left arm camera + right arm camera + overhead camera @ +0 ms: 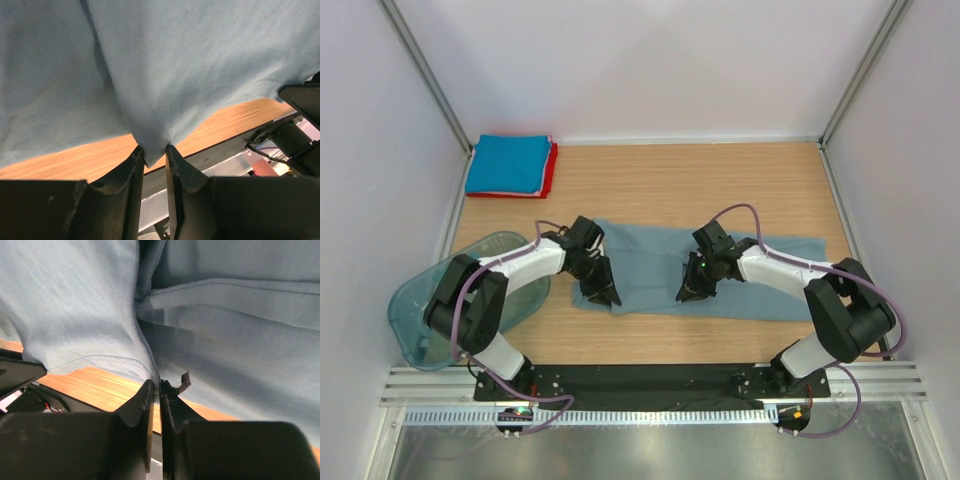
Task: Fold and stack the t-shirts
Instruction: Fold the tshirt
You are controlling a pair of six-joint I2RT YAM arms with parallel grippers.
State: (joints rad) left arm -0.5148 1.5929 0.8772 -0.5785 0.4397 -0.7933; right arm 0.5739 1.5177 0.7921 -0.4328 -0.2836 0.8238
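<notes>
A dusty grey-blue t-shirt [650,268] lies as a long strip across the wooden table [720,190]. My left gripper [602,293] is at its near left edge. In the left wrist view a bunched point of the cloth [150,100] sits pinched between the tips of the left gripper [154,152]. My right gripper [688,292] is at the near edge further right. Its jaws [158,387] stand almost together on the stitched hem of the t-shirt [90,315]. A bright blue folded t-shirt [510,163] lies on a red one [553,172] at the far left corner.
A translucent teal plastic tub [420,310] lies at the near left, under the left arm. White walls with metal posts close in the table on three sides. A black base rail [650,380] runs along the near edge.
</notes>
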